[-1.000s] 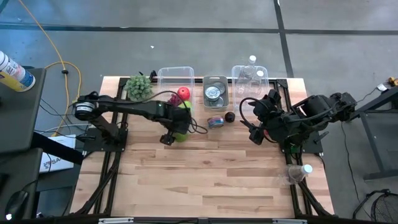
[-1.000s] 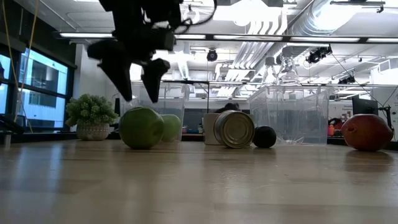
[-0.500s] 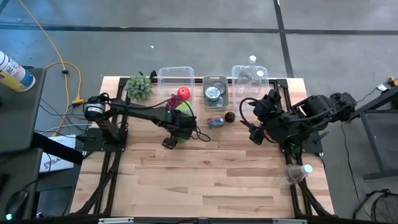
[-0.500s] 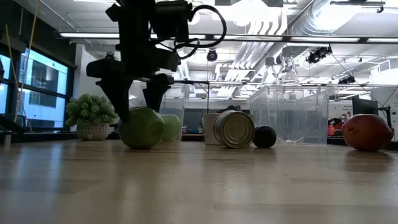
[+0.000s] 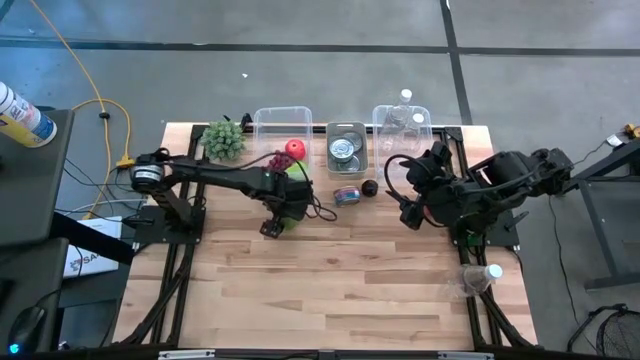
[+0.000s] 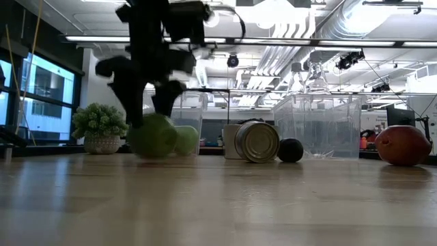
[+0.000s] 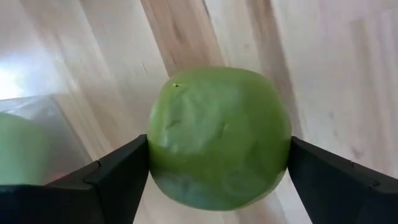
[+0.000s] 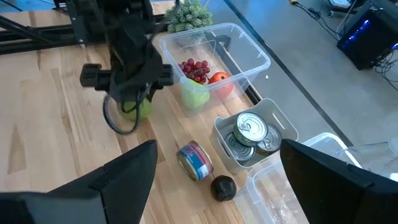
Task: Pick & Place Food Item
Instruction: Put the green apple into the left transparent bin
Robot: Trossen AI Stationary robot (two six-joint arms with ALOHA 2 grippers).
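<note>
A green apple [image 7: 217,137] sits on the wooden table, in front of the clear fruit bin [image 5: 283,135]. My left gripper [image 5: 283,215] stands over the apple, pointing down, shut on it; in the low view the left gripper [image 6: 150,113] straddles the blurred apple [image 6: 153,137]. Whether the apple still touches the table I cannot tell. My right gripper [image 5: 410,215] waits open on the table's right side, touching nothing; its own wrist view shows the right gripper [image 8: 217,152] with fingers wide apart. My left gripper pinches the green apple between its two fingers, one on each side at the apple's widest part [image 7: 155,149]. The fingers [image 7: 115,171] come from above, pointing down. The apple sits at or barely above the tabletop.
The fruit bin [image 8: 211,62] holds grapes, a red apple and a green fruit. Beside it are a bin of cans [image 5: 346,148] and a clear bin [image 5: 402,125] with a bottle. A can on its side [image 5: 347,194], a dark round fruit [image 5: 370,187] and a plant [image 5: 224,140] stand nearby. The near half is bare wood except for a clear bottle lying at its right edge.
My left gripper has come down from above the green apple until its fingers stood on either side of it, then closed onto it. The apple now shows blurred and a little higher in the low view.
</note>
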